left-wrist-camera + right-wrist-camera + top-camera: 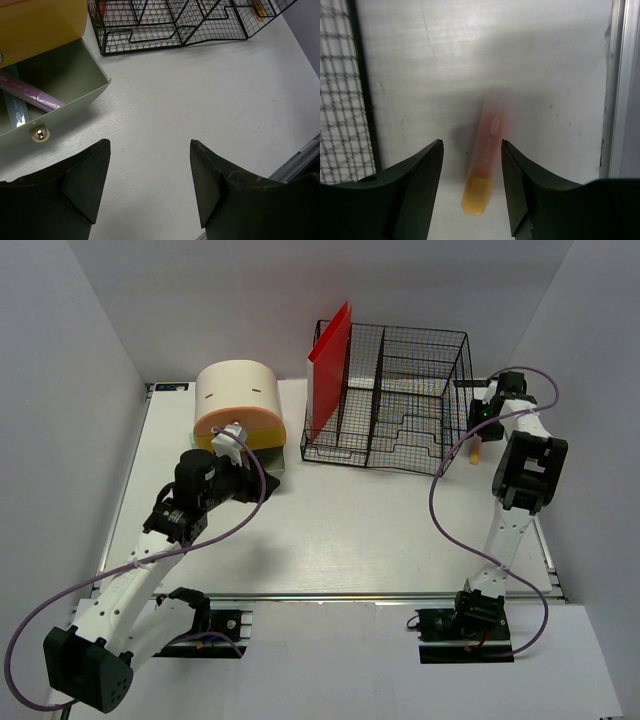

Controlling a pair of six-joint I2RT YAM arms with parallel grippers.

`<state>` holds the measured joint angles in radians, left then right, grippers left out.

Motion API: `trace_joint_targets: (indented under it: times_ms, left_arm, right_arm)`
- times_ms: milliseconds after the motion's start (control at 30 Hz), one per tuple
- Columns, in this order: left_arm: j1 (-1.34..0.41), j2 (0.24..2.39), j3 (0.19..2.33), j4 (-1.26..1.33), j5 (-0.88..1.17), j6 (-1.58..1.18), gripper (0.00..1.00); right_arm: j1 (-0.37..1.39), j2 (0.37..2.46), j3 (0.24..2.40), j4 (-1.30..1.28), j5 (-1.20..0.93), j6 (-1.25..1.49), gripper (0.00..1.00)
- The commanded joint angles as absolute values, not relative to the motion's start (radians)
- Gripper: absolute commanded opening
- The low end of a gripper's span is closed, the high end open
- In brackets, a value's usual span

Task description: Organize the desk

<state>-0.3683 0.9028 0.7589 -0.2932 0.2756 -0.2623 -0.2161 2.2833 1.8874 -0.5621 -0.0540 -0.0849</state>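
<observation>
The white desk point(350, 530) holds a cream-and-orange drawer box point(238, 400) at the back left. Its drawer point(60, 95) stands open with a purple pen point(30, 92) inside. My left gripper point(150, 142) is open and empty over bare desk just right of the drawer's brass knob point(40, 133); it also shows in the top view point(262, 478). A pink-orange tube with a yellow cap point(487, 145) lies on the desk right of the black wire basket point(400, 390). My right gripper point(471, 142) is open above the tube, one finger on each side, not touching it.
A red folder point(330, 365) stands upright in the basket's left compartment. The basket's wall point(340, 100) is close on the left of the right gripper. A metal rail point(620, 100) runs along the desk's edge on its right. Grey walls surround the desk.
</observation>
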Motion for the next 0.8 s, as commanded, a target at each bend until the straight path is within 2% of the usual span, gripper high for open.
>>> trace_joint_targets:
  times_ms: [0,533,767]
  left_arm:
    - [-0.365,0.9,0.749,-0.302,0.265,-0.25,0.74]
    - [-0.365,0.893,0.747,-0.304,0.255,-0.25,0.75]
    - [-0.365,0.891,0.747,-0.305,0.253,-0.252,0.75]
  right_arm:
    - [-0.218,2.189,1.8,-0.491,-0.018,-0.09,0.56]
    - [-0.219,2.261,1.786,-0.488,0.074,-0.1,0.56]
    - [-0.238,2.266,1.747,-0.489,0.037,-0.084,0.49]
